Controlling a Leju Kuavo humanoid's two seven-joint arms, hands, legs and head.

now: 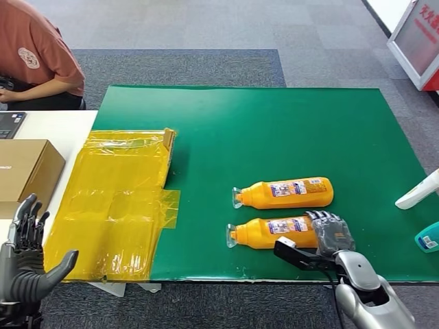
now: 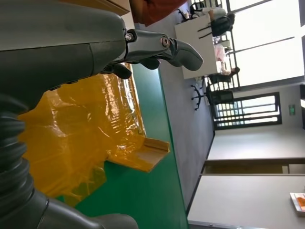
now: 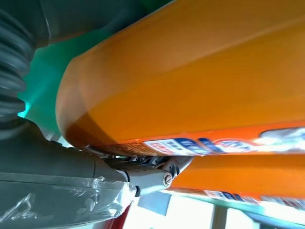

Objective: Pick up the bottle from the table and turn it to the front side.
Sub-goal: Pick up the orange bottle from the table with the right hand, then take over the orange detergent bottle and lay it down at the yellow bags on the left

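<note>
Bottle lies on green mat, nearer us than its twin; right hand wraps its base. We judge it rigid, smooth, slippery; hold mid-body. Left hand spread, empty.

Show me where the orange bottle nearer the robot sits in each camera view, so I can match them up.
Head view: the near orange bottle lies on its side on the green mat, its base under the right hand.
Left wrist view: not in it.
Right wrist view: the near orange bottle is close up against the hand's fingers.
Shared landmark: the green mat, also in the left wrist view.
</note>
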